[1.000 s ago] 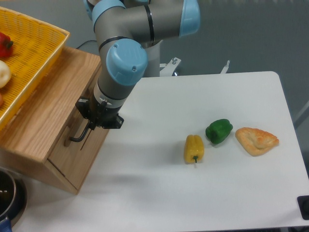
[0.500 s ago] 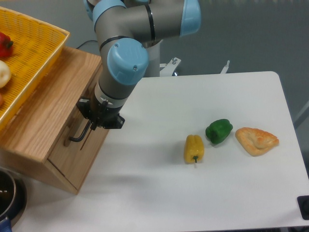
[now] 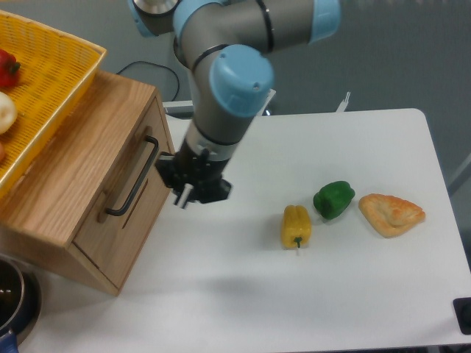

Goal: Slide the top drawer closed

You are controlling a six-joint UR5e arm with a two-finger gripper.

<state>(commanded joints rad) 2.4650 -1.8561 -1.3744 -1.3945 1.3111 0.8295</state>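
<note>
The top drawer (image 3: pixel 149 190) is a light oak front panel with a long black bar handle (image 3: pixel 133 176), set in the wooden cabinet at the left. Its front sits flush with the cabinet face. My gripper (image 3: pixel 186 198) hangs just to the right of the drawer front, apart from the handle, above the white table. Its pale fingertips sit close together with nothing between them.
A yellow woven basket (image 3: pixel 51 70) with produce rests on top of the cabinet. A plain handle-less panel (image 3: pixel 110 259) lies below the drawer. A yellow pepper (image 3: pixel 296 226), a green pepper (image 3: pixel 334 198) and a pastry (image 3: pixel 391 213) lie on the table (image 3: pixel 353 294) to the right. A dark pot (image 3: pixel 13 298) stands at the lower left.
My gripper has pulled away from the drawer front and moved right, over the table. The whole black handle now shows. The drawer front looks the same.
</note>
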